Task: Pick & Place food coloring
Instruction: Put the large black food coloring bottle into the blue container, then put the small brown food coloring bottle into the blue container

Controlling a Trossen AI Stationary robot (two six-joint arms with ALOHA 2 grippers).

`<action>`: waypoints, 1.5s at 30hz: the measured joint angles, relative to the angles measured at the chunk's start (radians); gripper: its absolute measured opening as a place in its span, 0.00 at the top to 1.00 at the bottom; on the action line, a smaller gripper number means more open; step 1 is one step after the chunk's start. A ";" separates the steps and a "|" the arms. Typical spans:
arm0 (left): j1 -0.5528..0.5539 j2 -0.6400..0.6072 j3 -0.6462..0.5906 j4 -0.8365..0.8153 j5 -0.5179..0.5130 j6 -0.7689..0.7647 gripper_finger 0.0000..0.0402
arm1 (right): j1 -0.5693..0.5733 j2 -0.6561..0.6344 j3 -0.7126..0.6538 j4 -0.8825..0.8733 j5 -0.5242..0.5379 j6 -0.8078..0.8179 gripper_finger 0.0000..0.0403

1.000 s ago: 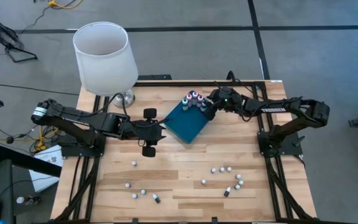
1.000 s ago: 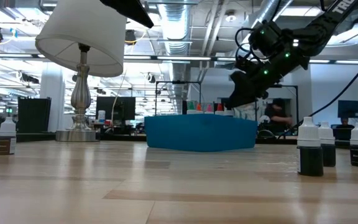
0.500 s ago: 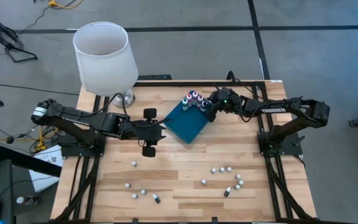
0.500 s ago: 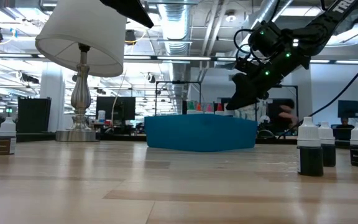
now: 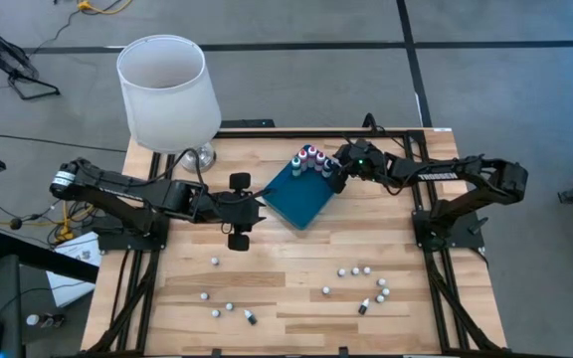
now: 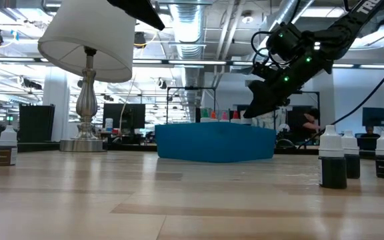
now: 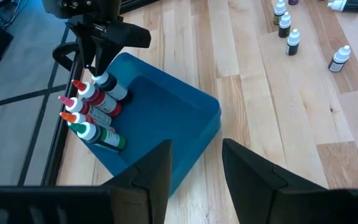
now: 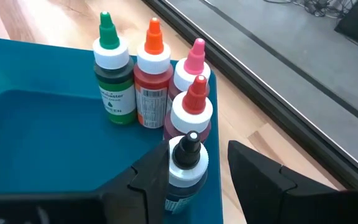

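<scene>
Several food coloring bottles (image 8: 148, 74) with green, orange, pink and red tops stand in the far corner of the teal tray (image 5: 301, 199). A black-topped bottle (image 8: 186, 163) stands upright beside them, between the fingers of my open right gripper (image 8: 197, 154), which hovers over that corner (image 5: 334, 174). My left gripper (image 5: 252, 211) waits open and bare to the left of the tray, pointing at it (image 7: 196, 149). More food coloring bottles (image 5: 361, 283) lie scattered on the near part of the table. My right gripper comes slanting down from the table's right, its fingers on either side of the black-topped bottle's white collar (image 8: 178, 163). One finger (image 8: 247, 171) stands clear of it. Whether the other finger (image 8: 157, 171) touches the collar, I cannot tell. The bottle stands upright in the tray.
A lamp with a white shade (image 5: 167, 89) stands at the table's far left, its base (image 5: 199, 156) near the tray. Loose bottles sit near left (image 5: 229, 307) and near right (image 5: 376, 293). In the low view, three bottles (image 6: 342, 160) stand at the right and one (image 6: 7, 147) at the left.
</scene>
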 joint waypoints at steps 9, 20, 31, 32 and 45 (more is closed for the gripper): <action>0.000 0.000 0.000 0.000 0.000 0.000 0.66 | 0.000 0.000 0.000 0.007 0.001 -0.019 0.55; 0.000 0.000 0.000 0.000 0.000 0.000 0.66 | -0.002 -0.079 0.000 0.012 0.003 -0.019 0.45; -0.002 0.000 0.000 -0.174 0.148 -0.044 0.66 | 0.116 -0.347 0.000 -0.082 -0.027 -0.093 0.45; -0.005 0.000 0.000 -0.203 0.167 -0.069 0.66 | 0.140 -0.371 0.000 -0.091 -0.027 -0.102 0.45; -0.182 -0.001 -0.080 -0.361 0.193 -0.459 0.66 | 0.520 -0.583 0.000 -0.332 -0.080 -0.150 0.45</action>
